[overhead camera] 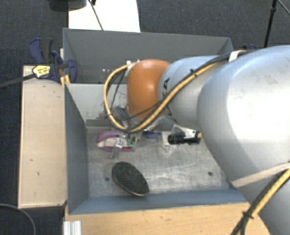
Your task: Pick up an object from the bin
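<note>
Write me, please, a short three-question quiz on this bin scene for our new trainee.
1. Fill in: in the view, the black marker-like cylinder lies to the ___ of the purple object.
2. True or false: the dark oval object lies nearer the view's bottom wall of the bin than the purple object does.
3. Which lies nearest the gripper? A. the purple object; B. the black marker-like cylinder; C. the dark oval object.
Key: 1 right; 2 true; 3 A.
</note>
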Action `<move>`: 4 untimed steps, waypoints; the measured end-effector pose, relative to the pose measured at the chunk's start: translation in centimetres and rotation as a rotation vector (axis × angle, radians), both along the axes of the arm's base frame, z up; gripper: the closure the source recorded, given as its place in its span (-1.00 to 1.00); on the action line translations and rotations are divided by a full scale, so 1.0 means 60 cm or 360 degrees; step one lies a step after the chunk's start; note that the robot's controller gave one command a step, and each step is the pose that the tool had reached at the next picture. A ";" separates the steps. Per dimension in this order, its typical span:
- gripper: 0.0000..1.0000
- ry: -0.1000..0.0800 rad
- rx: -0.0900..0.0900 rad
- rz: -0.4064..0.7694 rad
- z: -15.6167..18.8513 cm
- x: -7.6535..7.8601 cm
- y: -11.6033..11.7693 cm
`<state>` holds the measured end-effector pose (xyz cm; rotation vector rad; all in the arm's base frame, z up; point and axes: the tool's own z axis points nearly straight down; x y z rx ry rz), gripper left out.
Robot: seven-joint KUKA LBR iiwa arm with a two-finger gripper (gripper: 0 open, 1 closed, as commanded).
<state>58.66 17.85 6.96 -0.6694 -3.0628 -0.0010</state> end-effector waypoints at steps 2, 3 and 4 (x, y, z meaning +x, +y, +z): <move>1.00 -0.0006 -0.0002 -0.0065 0.002 -0.022 0.035; 1.00 -0.0012 -0.0001 -0.0067 0.038 -0.022 0.035; 1.00 -0.0018 0.0001 -0.0064 0.144 -0.020 0.035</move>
